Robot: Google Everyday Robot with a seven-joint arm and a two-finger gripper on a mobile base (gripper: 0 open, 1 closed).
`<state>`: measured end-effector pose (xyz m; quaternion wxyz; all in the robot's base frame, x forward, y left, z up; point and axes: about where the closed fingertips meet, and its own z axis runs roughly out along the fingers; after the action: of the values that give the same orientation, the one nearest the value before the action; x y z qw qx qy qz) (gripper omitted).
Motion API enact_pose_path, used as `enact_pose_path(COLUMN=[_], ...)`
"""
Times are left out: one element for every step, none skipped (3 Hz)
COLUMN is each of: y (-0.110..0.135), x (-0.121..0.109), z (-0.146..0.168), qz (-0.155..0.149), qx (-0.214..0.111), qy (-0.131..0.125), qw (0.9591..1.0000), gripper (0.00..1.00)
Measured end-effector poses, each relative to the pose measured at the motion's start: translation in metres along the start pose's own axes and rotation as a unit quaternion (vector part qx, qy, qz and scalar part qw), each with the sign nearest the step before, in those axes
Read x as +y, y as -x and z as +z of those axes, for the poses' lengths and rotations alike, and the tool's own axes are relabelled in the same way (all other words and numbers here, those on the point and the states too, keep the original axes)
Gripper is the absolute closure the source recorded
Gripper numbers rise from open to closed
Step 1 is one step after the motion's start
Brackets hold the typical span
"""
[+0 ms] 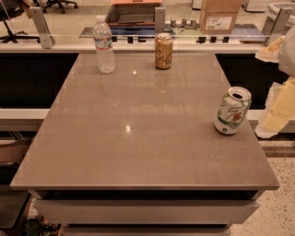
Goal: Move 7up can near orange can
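Observation:
The 7up can [233, 110] is white and green with a silver top and stands upright near the right edge of the grey table [138, 138]. The orange can [163, 50] is orange-brown and stands upright at the far edge, near the middle. The two cans are far apart. My gripper [276, 115] is a pale cream shape at the right edge of the view, just right of the 7up can and beyond the table's edge. It is partly cut off by the frame and holds nothing that I can see.
A clear plastic water bottle [104, 44] stands at the far left of the table, left of the orange can. Behind the table runs a counter with a cardboard box [220, 16] and a tray [133, 14].

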<state>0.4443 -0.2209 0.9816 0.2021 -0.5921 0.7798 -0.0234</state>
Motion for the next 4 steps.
enact_pose_path(y=[-0.008, -0.014, -0.018, -0.023], x=[-0.009, -0.017, -0.025, -0.037], z=[0.01, 0.022, 0.04, 0.058], qz=[0.018, 0.042, 0.07, 0.104], qx=[-0.058, -0.112, -0.166, -0.216], qy=[0.0, -0.002, -0.011, -0.021], qw=[0.9982, 0.9928, 0.9836, 0.9706], gripper=[0.0, 0.0, 0.0, 0.0])
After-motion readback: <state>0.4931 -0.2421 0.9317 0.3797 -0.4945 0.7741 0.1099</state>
